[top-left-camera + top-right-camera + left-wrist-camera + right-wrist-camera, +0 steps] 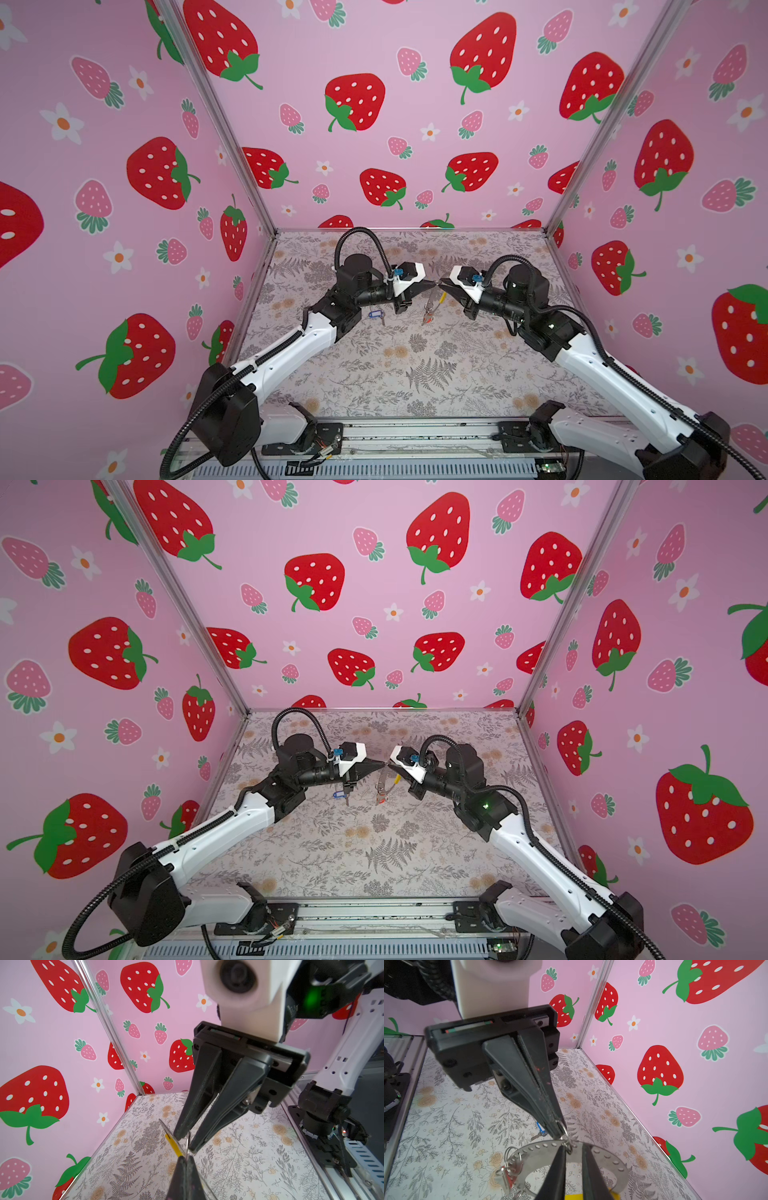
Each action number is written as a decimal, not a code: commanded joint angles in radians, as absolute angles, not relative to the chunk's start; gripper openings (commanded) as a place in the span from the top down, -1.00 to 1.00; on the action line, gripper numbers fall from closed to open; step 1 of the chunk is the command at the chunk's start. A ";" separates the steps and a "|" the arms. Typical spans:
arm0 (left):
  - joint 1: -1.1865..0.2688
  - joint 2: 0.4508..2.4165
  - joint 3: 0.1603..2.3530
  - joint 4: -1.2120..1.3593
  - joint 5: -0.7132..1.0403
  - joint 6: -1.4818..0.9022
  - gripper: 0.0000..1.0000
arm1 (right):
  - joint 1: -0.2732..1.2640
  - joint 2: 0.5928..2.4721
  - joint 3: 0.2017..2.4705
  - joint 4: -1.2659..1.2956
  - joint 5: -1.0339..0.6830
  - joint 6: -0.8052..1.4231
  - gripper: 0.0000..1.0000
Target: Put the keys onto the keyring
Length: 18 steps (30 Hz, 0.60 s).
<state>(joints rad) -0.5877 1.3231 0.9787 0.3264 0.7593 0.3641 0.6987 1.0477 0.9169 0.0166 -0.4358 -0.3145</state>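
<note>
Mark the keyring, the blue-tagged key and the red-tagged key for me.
keyring (pixel 611 1162): right wrist view, on its perforated metal band.
blue-tagged key (pixel 376 314): in a top view, on the blue tag.
red-tagged key (pixel 509 1180): right wrist view, on the red tag.

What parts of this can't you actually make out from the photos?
- Small dark key with blue tag: right wrist view, mostly behind the left claw gripping a small wire ring.
- Yellow section of the large grey metal hoop: same view, cut off by the bottom edge and covered by the right claw.
- Small key with red tag: blurred there, tiny in both top views.
</note>
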 commanded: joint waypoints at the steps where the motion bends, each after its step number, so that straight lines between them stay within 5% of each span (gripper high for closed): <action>1: -0.583 1.329 0.993 0.375 0.815 0.360 1.00 | 0.705 1.047 0.922 0.040 -0.485 -0.301 0.65; 18: -0.583 1.315 1.002 0.326 0.826 0.410 1.00 | 0.690 1.060 0.918 0.082 -0.423 -0.114 0.85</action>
<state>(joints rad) -0.5797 1.3247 0.9787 0.3321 0.7921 0.3836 0.6971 1.0557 0.9169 0.0296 -0.4507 -0.1837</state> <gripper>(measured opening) 0.049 0.080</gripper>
